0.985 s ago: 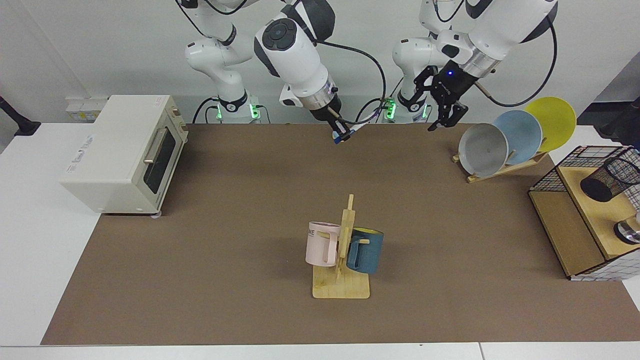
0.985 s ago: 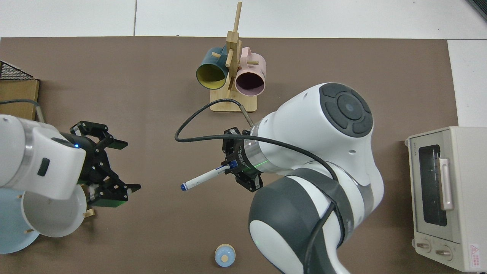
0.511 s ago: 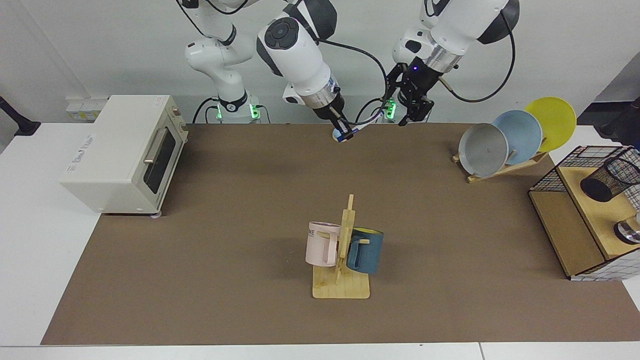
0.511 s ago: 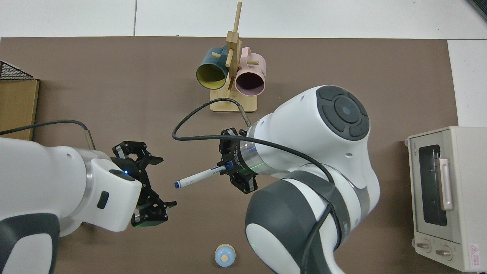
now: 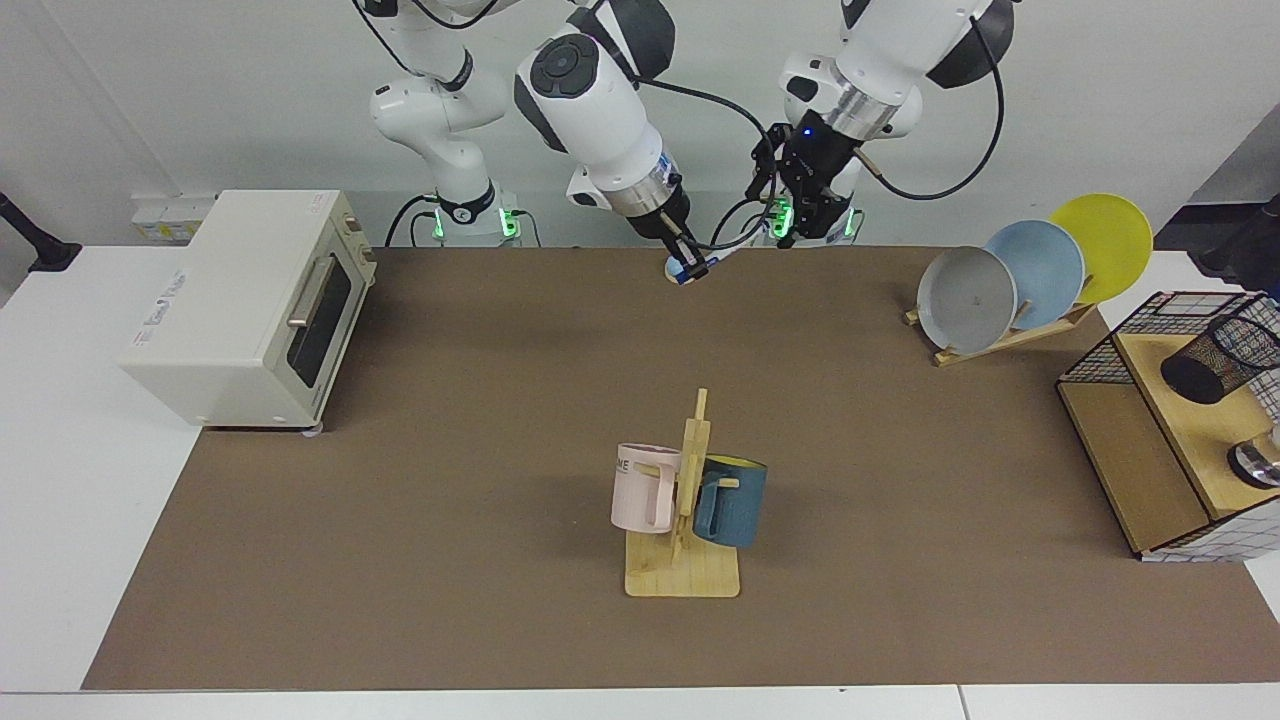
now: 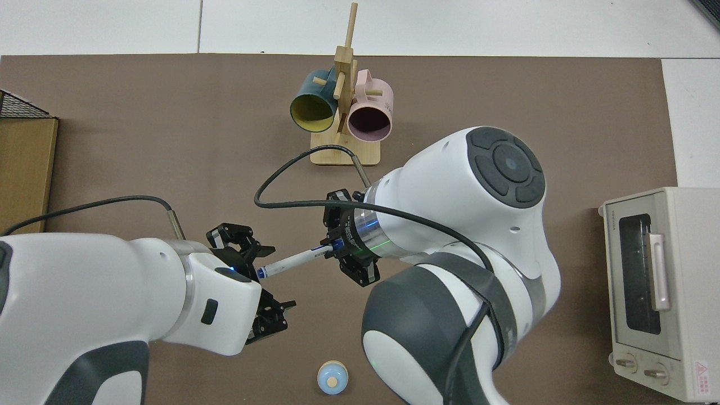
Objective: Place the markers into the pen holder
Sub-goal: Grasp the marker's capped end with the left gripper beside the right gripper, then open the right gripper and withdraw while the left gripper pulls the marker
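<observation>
**Handover closing in**

Swinging in from the plate rack side, my left gripper [image 6: 264, 281] now brackets the marker [image 6: 292, 260] tip, jaws apart. My right gripper [image 6: 344, 252] is clamped on the other end, pen level above the mat [image 5: 450, 420], pointing at the left arm. Holder [image 5: 1220, 358] sits well apart, on the shelf [image 5: 1140, 480].

The left hand [image 6: 263, 281] has travelled from beside the plate rack across to the marker [image 6: 292, 260], its open fingers now flanking the capped tip. The right hand [image 6: 337, 252] has edged the marker slightly toward it.
</observation>
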### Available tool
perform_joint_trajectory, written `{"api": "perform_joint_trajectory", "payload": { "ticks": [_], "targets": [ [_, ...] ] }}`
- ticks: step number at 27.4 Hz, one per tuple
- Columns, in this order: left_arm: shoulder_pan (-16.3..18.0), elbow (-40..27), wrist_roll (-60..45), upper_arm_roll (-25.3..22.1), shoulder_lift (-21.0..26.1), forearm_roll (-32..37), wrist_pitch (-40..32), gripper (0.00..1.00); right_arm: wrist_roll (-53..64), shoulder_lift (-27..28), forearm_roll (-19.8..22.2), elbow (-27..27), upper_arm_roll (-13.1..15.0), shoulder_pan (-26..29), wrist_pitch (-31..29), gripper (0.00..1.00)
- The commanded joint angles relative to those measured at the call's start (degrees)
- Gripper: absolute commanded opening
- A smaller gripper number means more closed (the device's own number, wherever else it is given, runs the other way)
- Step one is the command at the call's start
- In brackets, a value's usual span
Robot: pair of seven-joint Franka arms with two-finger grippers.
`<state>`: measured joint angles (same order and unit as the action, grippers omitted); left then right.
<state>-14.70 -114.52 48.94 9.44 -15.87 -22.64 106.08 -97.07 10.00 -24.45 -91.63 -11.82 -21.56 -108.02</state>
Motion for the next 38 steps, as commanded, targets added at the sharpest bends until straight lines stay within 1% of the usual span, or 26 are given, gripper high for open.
{"api": "perform_joint_trajectory", "payload": {
  "ticks": [1,3,5,9,15,17,18,22,23,29,30,31,32,38],
  "targets": [
    [-0.7,-3.4,-1.2,0.9,-1.9,-0.1,2.3,0.74,-1.0,-0.1,-1.2,0.0,0.0,-0.8,-0.9,0.0],
    [-0.7,-3.4,-1.7,1.0,-1.8,-0.1,2.7,0.64,-0.7,-0.2,-1.3,0.0,0.1,-1.3,-0.9,0.0],
    [-0.6,-3.4,-2.2,0.9,-1.8,0.0,2.8,0.61,-0.5,-0.2,-1.3,-0.1,0.1,-1.3,-0.9,0.0],
    [-0.7,-3.3,-2.2,1.0,-1.8,0.3,2.8,0.48,-0.4,-0.3,-1.2,-0.3,0.1,-1.3,-0.9,0.0],
    [-0.5,-3.3,-2.1,0.9,-1.7,1.0,2.8,0.35,0.0,-0.5,-1.1,-0.7,0.1,-1.3,-0.8,0.0],
    [-0.5,-3.3,-2.2,0.9,-1.7,1.6,2.6,0.28,0.1,-0.5,-1.1,-0.7,0.1,-1.3,-0.8,0.0],
    [-0.4,-3.3,-2.2,0.9,-1.7,1.8,2.6,0.26,0.1,-0.5,-1.1,-0.7,0.1,-1.3,-0.8,0.0],
    [-0.1,-3.4,-2.2,0.9,-1.7,2.1,2.4,0.08,0.1,-0.5,-1.1,-0.7,0.1,-1.3,-0.7,0.0],
    [-0.1,-3.4,-2.2,0.9,-1.7,2.1,2.3,0.01,0.1,-0.5,-1.1,-0.7,0.1,-1.3,-0.7,0.0],
    [-0.1,-3.3,-2.2,1.0,-1.7,3.7,2.2,0.0,0.7,-0.5,-1.0,-0.7,0.0,-1.3,-0.5,0.0],
    [-0.1,-3.3,-2.2,1.0,-1.7,3.7,2.1,0.0,1.4,-0.5,-1.0,-0.7,0.0,-1.3,-0.4,0.11],
    [0.0,-3.3,-2.2,1.0,-1.7,3.7,2.0,0.0,2.1,-0.5,-1.1,-0.7,0.1,-1.3,-0.3,0.49],
    [0.0,-3.3,-2.2,1.0,-1.7,3.7,2.0,0.0,2.6,-0.5,-0.8,-0.7,0.0,-1.3,-0.3,0.99],
    [0.0,-3.3,-2.2,0.9,-1.7,3.8,1.8,0.0,5.4,-0.9,-0.5,-0.6,0.1,-1.1,0.4,1.0]
  ]
}}
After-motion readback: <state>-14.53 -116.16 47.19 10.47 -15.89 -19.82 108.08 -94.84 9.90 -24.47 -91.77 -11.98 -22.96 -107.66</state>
